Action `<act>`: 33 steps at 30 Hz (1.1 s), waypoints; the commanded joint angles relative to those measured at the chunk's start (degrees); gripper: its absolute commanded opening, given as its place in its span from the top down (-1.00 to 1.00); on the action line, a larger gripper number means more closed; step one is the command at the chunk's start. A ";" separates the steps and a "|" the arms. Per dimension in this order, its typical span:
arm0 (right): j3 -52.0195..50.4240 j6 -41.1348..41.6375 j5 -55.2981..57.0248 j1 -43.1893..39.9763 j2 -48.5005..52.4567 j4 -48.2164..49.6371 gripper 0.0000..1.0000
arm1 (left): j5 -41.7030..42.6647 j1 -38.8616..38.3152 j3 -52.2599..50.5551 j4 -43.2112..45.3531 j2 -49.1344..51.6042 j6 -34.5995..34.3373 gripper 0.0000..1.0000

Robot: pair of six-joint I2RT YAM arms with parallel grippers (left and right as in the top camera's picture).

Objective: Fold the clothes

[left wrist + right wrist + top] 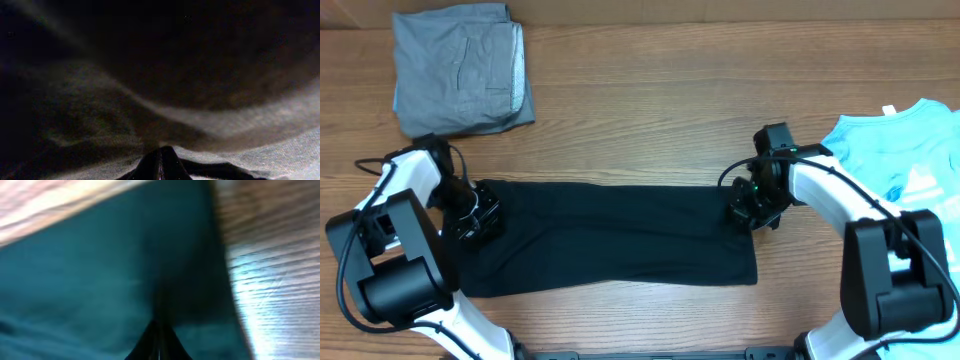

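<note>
black T-shirt (610,235) — left tool (480,222), right tool (742,213) pinching short edges

Garments, three: one black T-shirt (610,235), one folded grey garment (460,70), one light-blue white-printed T-shirt (910,150). White-and-black robot arms (410,172) (830,187): two. Brown wooden table (640,100): one.

From overhead I am getting even, bright light on the table (650,70), with only soft shadows lying under the arms (880,240). The black T-shirt (610,235) is reading as a flat dark patch with almost no fold detail. My left wrist view is coming through very dim, grainy and out of focus. The right wrist view is blurring heavily and tinting the cloth teal, and glare is bleaching the wood on its right side.
</note>
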 commanded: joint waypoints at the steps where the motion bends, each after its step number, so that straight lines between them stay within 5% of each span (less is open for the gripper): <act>1: -1.36 1.14 1.31 -0.35 1.86 1.57 0.92 | -8.85 3.65 -0.66 1.97 3.52 -0.83 0.92; 10: -2.23 10.38 12.74 -0.48 3.76 1.92 0.93 | -8.85 7.21 0.46 0.74 3.52 -0.74 0.92; 20: 20.35 11.06 22.12 -1.20 3.76 -15.93 0.92 | -8.63 6.71 9.68 -7.43 -1.36 -0.13 0.92; 22: 24.33 11.04 22.12 -1.79 3.76 -19.28 0.84 | -8.61 6.29 10.49 -7.85 -3.78 -0.15 0.92; 25: 28.81 9.31 21.84 -3.26 3.76 -23.43 0.38 | -8.61 5.57 11.17 -7.91 -7.96 -0.17 0.85; 26: 29.90 7.04 21.79 -4.37 3.76 -25.33 -0.43 | -8.35 5.25 11.28 -7.87 -10.54 -0.17 0.66; 28: 29.73 4.66 21.49 -5.90 3.78 -27.21 -1.00 | -6.16 5.03 11.28 -7.89 -12.81 -0.15 0.31; 31: 28.20 0.28 17.44 -7.74 3.78 -27.85 -1.00 | -1.70 4.63 11.28 -8.26 -13.97 -0.15 -0.85; 33: 25.44 -4.98 10.19 -9.35 3.78 -27.06 -1.00 | 1.90 3.82 10.97 -8.39 -13.79 -0.13 -1.00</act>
